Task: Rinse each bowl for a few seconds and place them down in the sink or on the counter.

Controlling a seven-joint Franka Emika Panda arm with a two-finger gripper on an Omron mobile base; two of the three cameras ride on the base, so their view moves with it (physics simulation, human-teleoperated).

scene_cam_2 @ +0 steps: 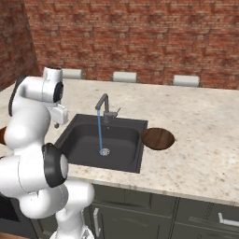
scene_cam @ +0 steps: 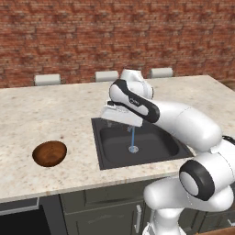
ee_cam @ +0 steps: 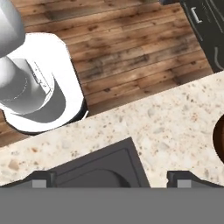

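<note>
Beige counter point(scene_cam_2: 196, 140) flanks the sink point(scene_cam_2: 88, 156) — water running, one bowl point(scene_cam: 49, 153) each side — pincer point(ee_cam: 111, 177) wide open, empty.

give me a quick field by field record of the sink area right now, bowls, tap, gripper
left bowl: on the counter, left of the sink, upright, apart from its rim
right bowl: on the counter right of the sink, close by its edge
tap: running, a thin stream falls to the drain
sink contents: no bowl inside
gripper: open, holding nothing, over the sink's left front corner
task progress: neither bowl picked up
</note>
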